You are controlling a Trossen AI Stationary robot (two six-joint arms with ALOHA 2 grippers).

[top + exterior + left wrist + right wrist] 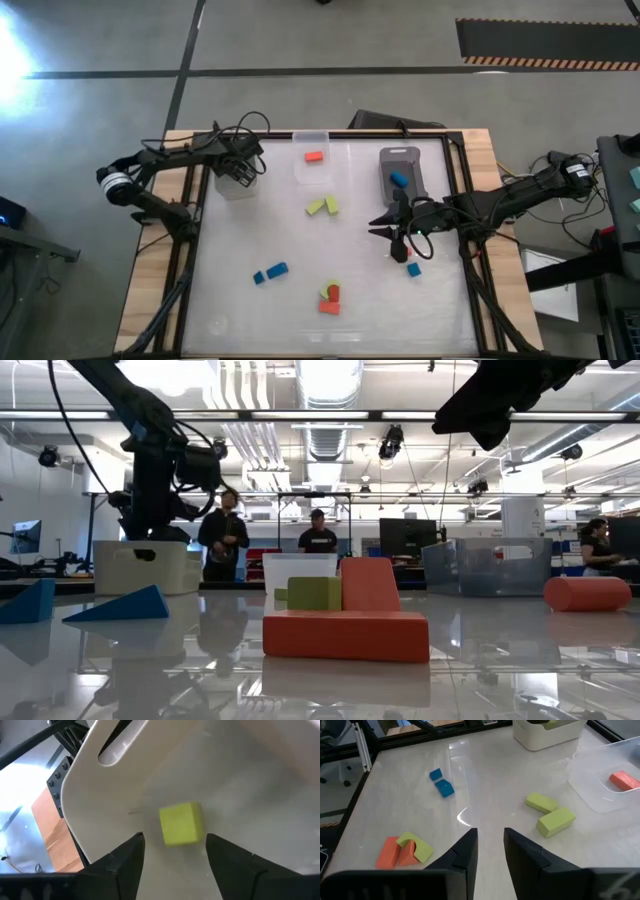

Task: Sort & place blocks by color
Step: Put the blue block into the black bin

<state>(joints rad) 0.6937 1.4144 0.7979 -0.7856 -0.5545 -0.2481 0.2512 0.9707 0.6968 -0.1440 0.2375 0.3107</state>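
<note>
My left gripper (175, 851) hangs open over the white bin (236, 183) at the table's far left. A lime green cube (181, 823) lies on that bin's floor just past the fingertips, untouched. My right gripper (491, 849) is open with nothing in it, above the table's right half (398, 236), near a blue block (413, 269). Two green bars (322, 206) lie mid-table, two blue blocks (270, 272) nearer the front left, and an orange-red and green cluster (329, 297) lies at the front. An orange-red block (314, 156) sits in the clear bin and a blue one (399, 179) in the grey bin.
The clear bin (311, 141) and the grey bin (403, 156) stand along the far edge, right of the white bin. A black frame (196, 230) borders the table. An orange-red cylinder (587, 593) lies low on the right. People stand in the room behind (222, 530).
</note>
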